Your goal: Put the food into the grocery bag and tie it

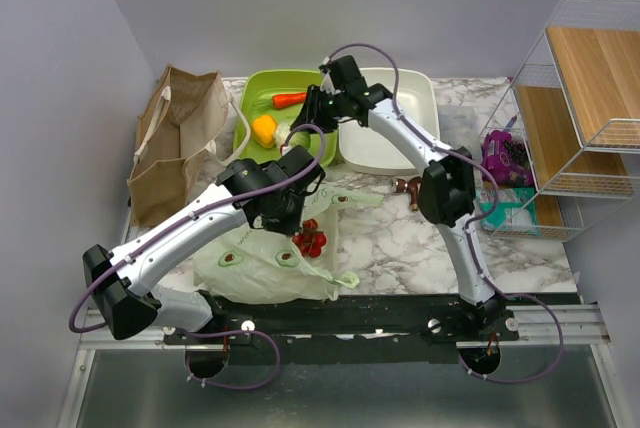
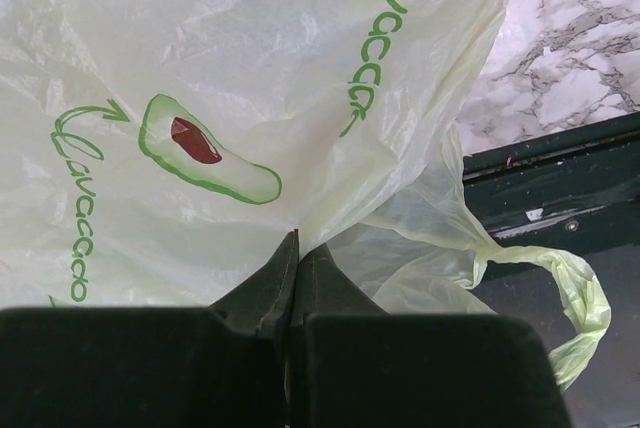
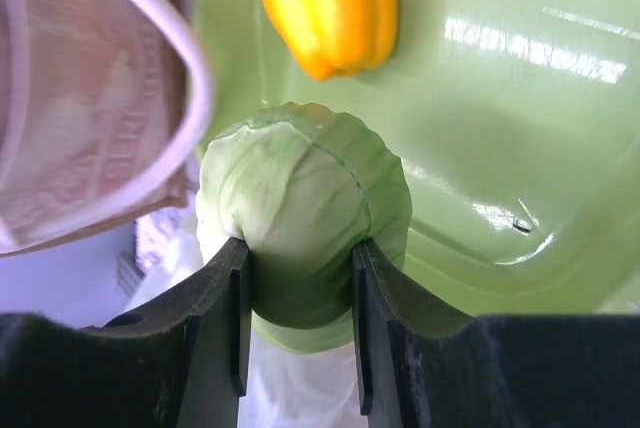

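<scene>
— Between the fingers of the right gripper (image 3: pixel 298 248), what do you have?
— From my seat, the cabbage (image 3: pixel 300 198). Its round pale-green body sits squarely between the two fingers. One pad presses against each side, so that hand is clamped on it. The cabbage is at the rim of the green bin (image 3: pixel 500 148), at the back of the table, a little left of centre. I cannot tell whether it rests on the bin or hangs above it.
— And around it?
— The yellow pepper (image 3: pixel 330 3) lies in the same bin, just beside the cabbage and not touching it. The brown paper bag (image 3: pixel 80 98) with its white handle stands just left of the bin. On the top view I see a carrot (image 1: pixel 290 100) at the far end of the bin and a white tub (image 1: pixel 420 88) to its right.
— The left hand?
— My left gripper (image 2: pixel 296 248) is squeezed closed, fingers together, with a fold of the grocery bag (image 2: pixel 250 48) pinched at the tips. The bag lies spread on the marble table (image 2: pixel 570 58) near the arm bases. One loop handle (image 2: pixel 575 298) trails over the near edge onto the black rail (image 2: pixel 560 198). The cherry tomatoes (image 1: pixel 311 238) sit at the bag's right side, just beside the left gripper. I cannot tell whether they are inside the film or on top of it.
</scene>
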`<state>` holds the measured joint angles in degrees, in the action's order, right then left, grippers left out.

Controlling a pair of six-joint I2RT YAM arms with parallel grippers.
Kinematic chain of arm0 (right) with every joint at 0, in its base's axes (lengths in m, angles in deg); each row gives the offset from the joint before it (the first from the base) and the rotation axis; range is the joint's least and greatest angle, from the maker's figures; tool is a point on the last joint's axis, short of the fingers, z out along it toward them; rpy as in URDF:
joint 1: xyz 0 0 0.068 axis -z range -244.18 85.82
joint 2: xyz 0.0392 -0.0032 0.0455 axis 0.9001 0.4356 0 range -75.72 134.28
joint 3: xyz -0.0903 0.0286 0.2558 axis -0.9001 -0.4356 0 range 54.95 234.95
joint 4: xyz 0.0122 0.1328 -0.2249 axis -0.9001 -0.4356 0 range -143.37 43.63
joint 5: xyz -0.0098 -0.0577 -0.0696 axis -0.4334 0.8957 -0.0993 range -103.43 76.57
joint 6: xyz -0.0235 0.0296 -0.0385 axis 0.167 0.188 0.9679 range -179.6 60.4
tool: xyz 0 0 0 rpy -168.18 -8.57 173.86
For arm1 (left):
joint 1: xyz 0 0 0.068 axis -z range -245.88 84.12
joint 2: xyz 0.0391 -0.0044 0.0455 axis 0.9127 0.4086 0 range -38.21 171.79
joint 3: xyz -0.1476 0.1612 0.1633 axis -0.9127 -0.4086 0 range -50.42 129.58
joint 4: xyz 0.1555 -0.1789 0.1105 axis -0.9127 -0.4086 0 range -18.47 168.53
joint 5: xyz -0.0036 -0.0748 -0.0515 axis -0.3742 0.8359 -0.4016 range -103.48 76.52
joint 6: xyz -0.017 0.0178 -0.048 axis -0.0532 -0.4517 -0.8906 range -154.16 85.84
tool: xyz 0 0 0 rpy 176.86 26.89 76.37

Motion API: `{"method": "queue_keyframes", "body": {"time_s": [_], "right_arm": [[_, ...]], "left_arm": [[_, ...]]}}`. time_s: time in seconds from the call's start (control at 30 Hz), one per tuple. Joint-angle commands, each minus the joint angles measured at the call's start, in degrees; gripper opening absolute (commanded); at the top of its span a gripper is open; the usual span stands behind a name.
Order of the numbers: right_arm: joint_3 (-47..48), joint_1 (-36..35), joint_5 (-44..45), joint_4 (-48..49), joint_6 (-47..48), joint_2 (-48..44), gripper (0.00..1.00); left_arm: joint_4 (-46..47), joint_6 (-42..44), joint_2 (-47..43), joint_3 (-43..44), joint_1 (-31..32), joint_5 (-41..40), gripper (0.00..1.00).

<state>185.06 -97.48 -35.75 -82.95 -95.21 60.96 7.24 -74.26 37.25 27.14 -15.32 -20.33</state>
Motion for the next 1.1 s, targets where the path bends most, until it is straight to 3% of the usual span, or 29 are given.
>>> {"method": "queue_keyframes", "body": {"time_s": [0.0,0.4,1.07], "right_arm": [[-0.7,3.6,-4.8,2.8,-2.8,-7.3,0.10],[-4.1,8.0,-3.6,-1.1,-0.3,-18.4,0.02],[-34.3,8.4,1.4,-1.6,0.3,-48.4,0.01]], "left_arm": [[-0.5,0.7,1.5,2.3,-0.4,-1.1,0.00],[-1.5,1.8,4.0,6.6,-0.8,-2.6,0.00],[-0.5,4.3,3.3,8.4,-1.0,-2.1,0.00]]}}
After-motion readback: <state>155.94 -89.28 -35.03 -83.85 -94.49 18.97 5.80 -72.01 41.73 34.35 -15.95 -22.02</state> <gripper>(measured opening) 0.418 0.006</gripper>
